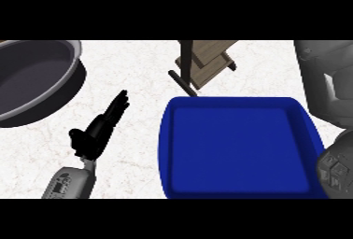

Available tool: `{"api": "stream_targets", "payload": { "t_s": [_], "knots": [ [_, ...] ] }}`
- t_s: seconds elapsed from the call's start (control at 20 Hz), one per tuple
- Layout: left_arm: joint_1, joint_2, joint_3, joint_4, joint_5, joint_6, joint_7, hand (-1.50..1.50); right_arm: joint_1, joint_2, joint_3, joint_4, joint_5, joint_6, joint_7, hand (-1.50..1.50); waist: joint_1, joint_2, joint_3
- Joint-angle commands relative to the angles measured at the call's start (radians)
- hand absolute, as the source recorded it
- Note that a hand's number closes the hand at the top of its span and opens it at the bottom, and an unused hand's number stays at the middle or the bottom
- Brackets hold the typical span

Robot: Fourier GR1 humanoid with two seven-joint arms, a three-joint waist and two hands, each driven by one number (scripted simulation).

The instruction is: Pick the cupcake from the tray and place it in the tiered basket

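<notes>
Far left, upper corner: a dark bowl (31, 79) sits on the white worktop (138, 60), cut off by the view's edge. Not part of the task.

Next, my left hand (96, 130) lies over the worktop between bowl and tray, fingers (118, 103) straight and together, pointing up and right. Holding nothing. Grey forearm enters from the lower edge.

Centre: the blue tray (172, 154) fills the lower middle. Its floor is bare; I see no cupcake in it, nor anywhere else in view. I cannot say where the cupcake is. It may be carried by the right arm, but that is a guess.

Above the tray: a brown slatted piece on a dark frame (203, 63), just beyond the tray's far rim. Possibly part of the tiered basket; too little shows to be sure.

Right edge: large grey masses (331, 84), very close to the camera, probably the right arm. No right hand visible, so its fingers cannot be reported.

Risks from here, as I judge them:
- With the cupcake unseen, any placement would go unchecked and it could miss the basket.
- Right arm blocks the view of that side; a bump against the frame could go unnoticed.
- Left hand sits near the tray's wall; a sweep right would shove the tray.
</notes>
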Motion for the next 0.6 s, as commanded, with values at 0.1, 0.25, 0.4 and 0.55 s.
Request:
{"api": "stream_targets", "payload": {
  "t_s": [0.1, 0.25, 0.4, 0.55],
  "knots": [
    [-0.006, -0.011, 0.003, -0.01, -0.006, 0.018, 0.012, 0.0, -0.036, -0.057, 0.05, 0.015, 0.098, -0.192, 0.074, -1.5, -0.014, -0.004, -0.001],
    [0.058, 0.008, 0.014, -0.002, 0.0, -0.001, -0.051, 0.0, 0.007, -0.083, 0.12, 0.01, 0.225, -0.265, 0.114, -1.5, -0.033, -0.012, -0.002],
    [0.034, -0.008, 0.008, -0.015, -0.017, 0.035, -0.003, 0.0, -0.002, -0.15, 0.157, -0.006, 0.309, -0.267, 0.16, -1.5, -0.056, -0.021, 0.0],
    [0.019, 0.013, 0.058, 0.024, 0.016, 0.023, 0.004, 0.0, 0.02, -0.166, 0.178, -0.07, 0.352, -0.286, 0.159, -1.5, -0.079, -0.029, 0.001]
  ]
}}
